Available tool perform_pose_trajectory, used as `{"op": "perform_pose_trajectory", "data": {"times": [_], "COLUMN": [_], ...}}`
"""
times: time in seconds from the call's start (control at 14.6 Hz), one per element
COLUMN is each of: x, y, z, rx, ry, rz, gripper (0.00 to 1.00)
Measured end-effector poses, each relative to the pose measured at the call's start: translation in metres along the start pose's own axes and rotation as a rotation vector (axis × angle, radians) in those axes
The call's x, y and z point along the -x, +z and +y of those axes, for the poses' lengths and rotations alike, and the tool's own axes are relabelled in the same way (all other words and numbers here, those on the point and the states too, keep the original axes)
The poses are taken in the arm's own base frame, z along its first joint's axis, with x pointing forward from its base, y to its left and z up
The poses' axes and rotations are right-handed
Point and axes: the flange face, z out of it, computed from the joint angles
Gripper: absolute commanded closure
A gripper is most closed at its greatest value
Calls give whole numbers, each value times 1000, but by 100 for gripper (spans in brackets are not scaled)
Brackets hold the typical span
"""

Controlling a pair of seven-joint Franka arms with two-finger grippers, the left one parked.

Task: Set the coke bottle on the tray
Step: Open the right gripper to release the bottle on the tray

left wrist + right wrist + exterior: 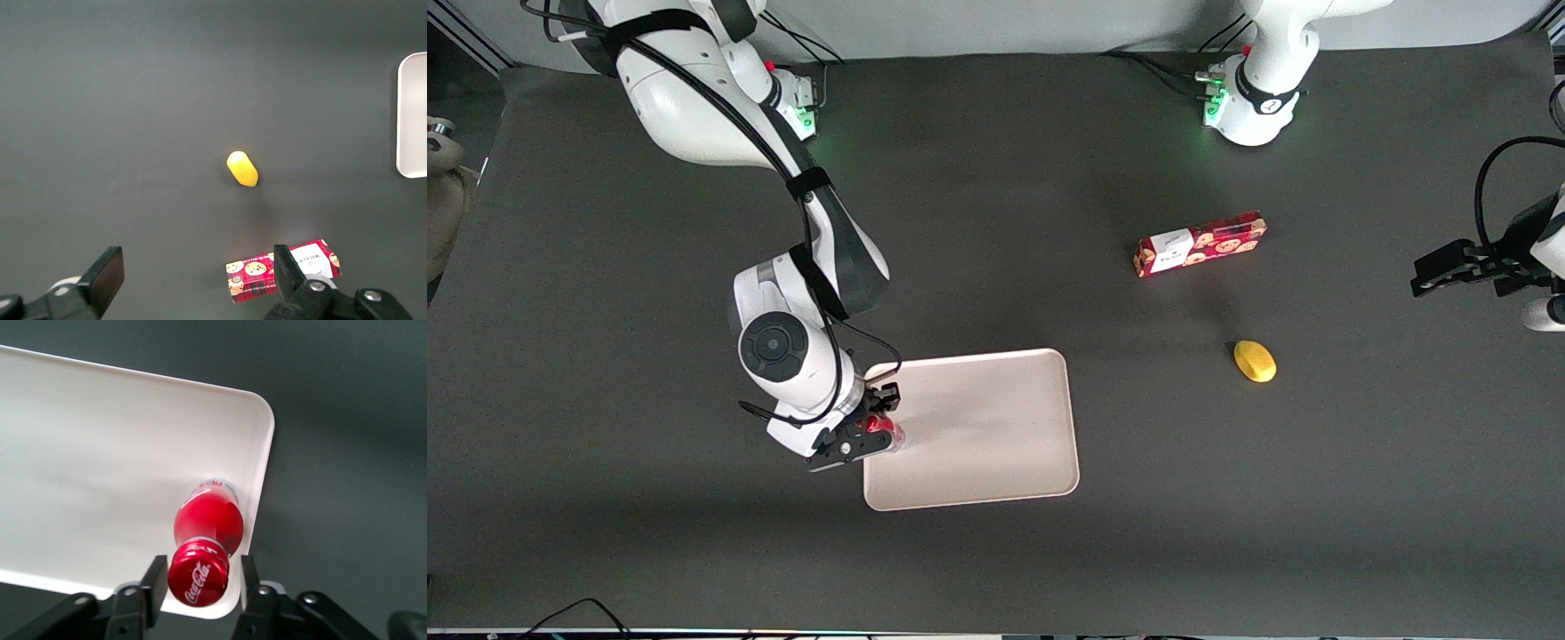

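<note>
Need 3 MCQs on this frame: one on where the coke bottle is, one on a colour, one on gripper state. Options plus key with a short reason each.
1. Where is the coke bottle?
A. Over the tray, inside its rim at the working arm's end
B. On the bare mat beside the cookie box
C. Next to the parked arm's base

2. What colour is the small rounded object lying nearer the front camera than the cookie box?
A. Green
B. Yellow
C. Blue

3. What state is the gripper in?
A. Wide open and empty above the mat
B. Shut on the cookie box
C. Fingers on either side of the bottle's red cap

Key:
1 A: the right wrist view shows the bottle's base over the tray floor, just inside the rim.
2 B: it is plainly yellow in both the front and left wrist views.
3 C: the right wrist view shows a finger just clear of each side of the cap.
</note>
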Motion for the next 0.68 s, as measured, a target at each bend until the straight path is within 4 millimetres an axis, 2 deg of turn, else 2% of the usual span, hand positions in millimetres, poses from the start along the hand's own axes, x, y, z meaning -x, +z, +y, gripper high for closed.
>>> {"op": "perform_pose_trajectory", "data": {"times": [0.48,0.61,0.68], "x": [-2,-5,-6], "y": [-4,-18,-32], "z": [2,2,4], "rx": [-1,-4,-6], "ry": [5,6,9], "rz": [10,32,44], "gripper": [0,0,0]}}
